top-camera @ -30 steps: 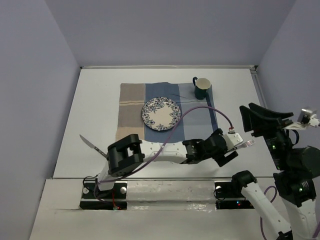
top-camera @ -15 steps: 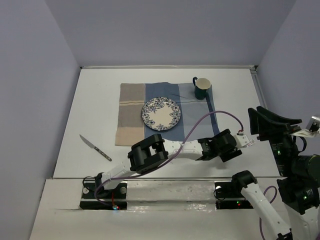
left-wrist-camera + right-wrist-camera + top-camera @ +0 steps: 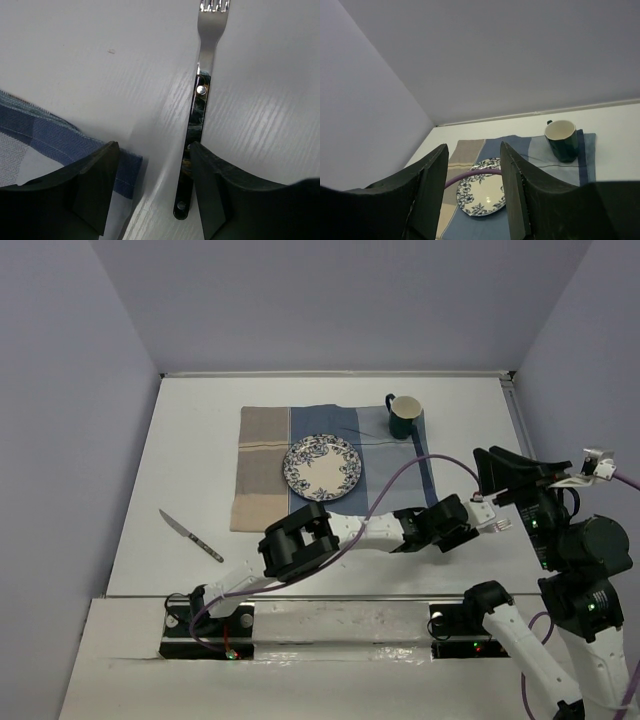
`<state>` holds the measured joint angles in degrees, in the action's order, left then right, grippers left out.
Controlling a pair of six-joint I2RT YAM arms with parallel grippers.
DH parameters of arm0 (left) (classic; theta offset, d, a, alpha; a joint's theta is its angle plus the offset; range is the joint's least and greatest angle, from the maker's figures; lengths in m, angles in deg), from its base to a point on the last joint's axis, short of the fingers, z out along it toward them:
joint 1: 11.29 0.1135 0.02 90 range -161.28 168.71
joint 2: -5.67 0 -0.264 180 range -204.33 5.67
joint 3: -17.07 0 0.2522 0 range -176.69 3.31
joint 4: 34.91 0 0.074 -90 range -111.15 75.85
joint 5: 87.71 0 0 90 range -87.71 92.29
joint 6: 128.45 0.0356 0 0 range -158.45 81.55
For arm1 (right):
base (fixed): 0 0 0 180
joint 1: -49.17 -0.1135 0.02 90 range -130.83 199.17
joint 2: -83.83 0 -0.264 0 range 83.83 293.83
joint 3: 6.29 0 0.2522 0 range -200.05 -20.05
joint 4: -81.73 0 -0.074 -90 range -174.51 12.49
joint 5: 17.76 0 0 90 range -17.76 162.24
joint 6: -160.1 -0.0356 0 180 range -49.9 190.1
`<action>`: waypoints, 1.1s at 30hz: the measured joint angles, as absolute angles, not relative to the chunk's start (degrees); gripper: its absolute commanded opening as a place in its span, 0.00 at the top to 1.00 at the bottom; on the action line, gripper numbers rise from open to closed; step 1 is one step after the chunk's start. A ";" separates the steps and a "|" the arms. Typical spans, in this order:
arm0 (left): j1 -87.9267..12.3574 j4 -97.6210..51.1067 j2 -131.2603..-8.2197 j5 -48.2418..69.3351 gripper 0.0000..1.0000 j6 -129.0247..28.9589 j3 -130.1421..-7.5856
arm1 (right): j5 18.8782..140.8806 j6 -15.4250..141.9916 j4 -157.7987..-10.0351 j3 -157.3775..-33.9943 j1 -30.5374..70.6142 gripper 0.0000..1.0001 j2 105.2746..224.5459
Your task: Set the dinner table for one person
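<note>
Far left of our left gripper (image 3: 152, 150), a knife (image 3: 190, 535) lies on the white dinner table (image 3: 200, 450) spread beneath it. Its jaws stand parted around a fork (image 3: 197, 105), not clamping it. Our right gripper (image 3: 473, 150) hangs raised, parted, empty.

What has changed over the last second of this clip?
The left arm swung its elbow rightward and brought the left gripper astride the handle of the fork, jaws apart, not clamped. The right gripper shifted slightly, open and empty. Fork, knife, plate, mug and placemat stayed put.
</note>
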<state>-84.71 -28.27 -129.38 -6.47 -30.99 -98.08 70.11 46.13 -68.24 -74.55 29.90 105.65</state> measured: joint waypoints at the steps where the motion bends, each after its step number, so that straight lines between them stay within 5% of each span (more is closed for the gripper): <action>1: -84.74 -28.51 -129.44 -5.99 0.34 -30.79 -98.08 | 70.11 46.13 -68.28 -74.53 29.90 0.49 105.96; 14: -86.64 -28.68 -129.95 -3.45 0.25 -28.63 -97.53 | 70.83 46.09 -68.76 -74.51 29.90 0.50 108.41; 23: -86.22 -29.01 -130.56 -2.42 0.48 -29.02 -97.86 | 70.98 46.09 -69.16 -74.42 29.90 0.50 108.65; 25: -86.18 -28.95 -131.30 -2.42 0.72 -28.93 -99.02 | 70.98 46.09 -69.16 -74.42 29.90 0.50 108.65; 26: -86.18 -28.95 -131.63 -2.42 0.92 -29.04 -99.46 | 70.98 46.09 -69.16 -74.42 29.90 0.50 108.65; 27: -86.18 -28.88 -132.28 -2.40 0.99 -28.93 -100.35 | 70.98 46.09 -69.16 -74.42 29.90 0.50 108.65; 33: -86.18 -28.22 -133.03 -2.47 1.00 -28.67 -101.77 | 70.30 46.24 -69.18 -74.42 29.90 0.50 108.54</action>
<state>-86.18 -28.22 -133.03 -2.47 -28.67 -101.77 70.30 46.24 -69.18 -74.42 29.90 108.54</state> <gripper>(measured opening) 0.082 0.500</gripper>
